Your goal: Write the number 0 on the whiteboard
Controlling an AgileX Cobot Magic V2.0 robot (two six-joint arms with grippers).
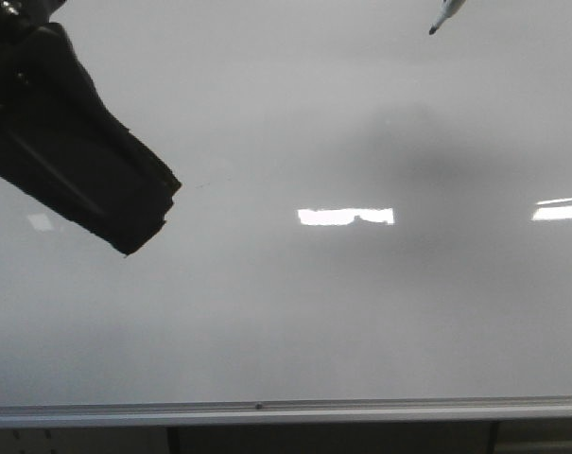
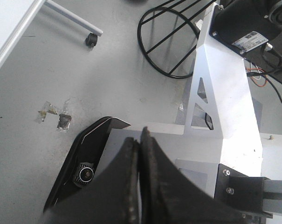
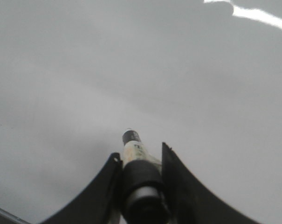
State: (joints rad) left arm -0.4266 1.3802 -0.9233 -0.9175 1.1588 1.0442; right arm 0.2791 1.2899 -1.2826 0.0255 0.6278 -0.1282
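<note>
The whiteboard (image 1: 286, 312) fills the front view, glossy grey-white, with a silver edge strip (image 1: 286, 411) along the near side. No number 0 shows on it. My right gripper (image 3: 140, 156) is shut on a marker (image 3: 134, 151) whose black tip (image 3: 131, 136) points at the board (image 3: 131, 70). In the front view only the marker's tip (image 1: 435, 28) shows, at the top edge, right of centre, and I cannot tell if it touches the board. My left gripper (image 1: 148, 222) hangs over the board's left side, shut and empty, its fingers (image 2: 131, 154) pressed together.
Bright light reflections (image 1: 346, 217) lie on the board, and a soft shadow (image 1: 408, 142) lies below the marker. The left wrist view shows the floor, a caster wheel (image 2: 90, 40), a black wire frame (image 2: 168, 37) and the white robot stand (image 2: 220, 93).
</note>
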